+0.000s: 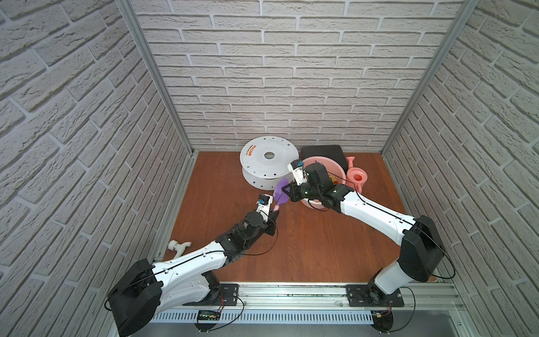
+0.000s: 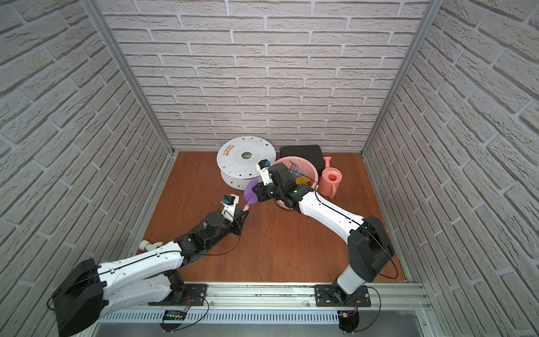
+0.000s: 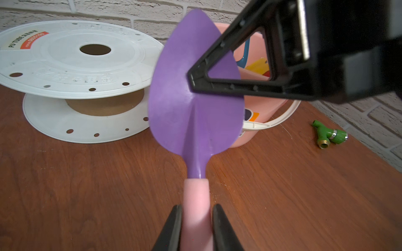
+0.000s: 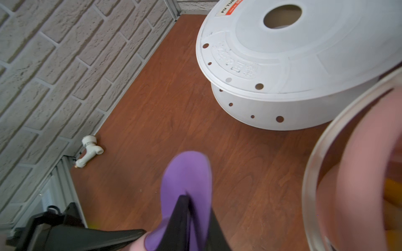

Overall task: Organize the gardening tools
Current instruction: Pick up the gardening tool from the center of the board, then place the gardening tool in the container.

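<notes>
Beside the half-hidden pink bucket point(image 3: 267, 106), left gripper point(image 3: 196, 209) pinches purple trowel point(image 3: 174, 97) by its foam handle, right gripper point(image 4: 186, 198) its smooth blade.

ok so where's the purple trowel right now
In both top views the purple trowel is held up just in front of the white spool, beside the pink bucket, left gripper on its handle, right gripper on its blade.

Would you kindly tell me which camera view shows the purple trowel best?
The left wrist view: the purple trowel fills it, blade and pink handle, clamped in the left gripper. The right wrist view shows only a blurred blade; both top views show it small.
</notes>
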You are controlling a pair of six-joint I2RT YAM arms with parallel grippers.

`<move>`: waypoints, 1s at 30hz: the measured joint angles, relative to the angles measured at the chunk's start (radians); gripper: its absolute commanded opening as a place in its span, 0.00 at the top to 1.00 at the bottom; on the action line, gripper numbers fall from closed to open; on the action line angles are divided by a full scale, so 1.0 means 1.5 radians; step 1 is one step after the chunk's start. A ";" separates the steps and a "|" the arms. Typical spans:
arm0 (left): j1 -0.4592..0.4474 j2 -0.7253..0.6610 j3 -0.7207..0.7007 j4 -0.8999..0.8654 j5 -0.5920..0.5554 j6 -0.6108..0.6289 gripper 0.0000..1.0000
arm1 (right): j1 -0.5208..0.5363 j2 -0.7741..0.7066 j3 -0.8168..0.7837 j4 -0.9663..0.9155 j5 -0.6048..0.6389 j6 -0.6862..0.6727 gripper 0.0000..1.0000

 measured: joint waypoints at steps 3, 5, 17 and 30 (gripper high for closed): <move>0.000 0.003 -0.001 0.003 0.001 0.001 0.78 | 0.007 -0.004 0.003 0.002 0.011 -0.007 0.97; 0.000 0.003 -0.001 0.008 0.002 0.001 0.64 | 0.005 -0.009 0.001 0.000 0.010 -0.008 0.97; -0.005 -0.041 -0.001 0.024 0.003 -0.001 0.02 | -0.006 -0.245 -0.060 -0.019 0.156 -0.099 0.97; -0.005 -0.040 -0.001 0.019 0.001 -0.016 0.02 | -0.101 -0.426 -0.181 0.113 0.405 -0.252 0.97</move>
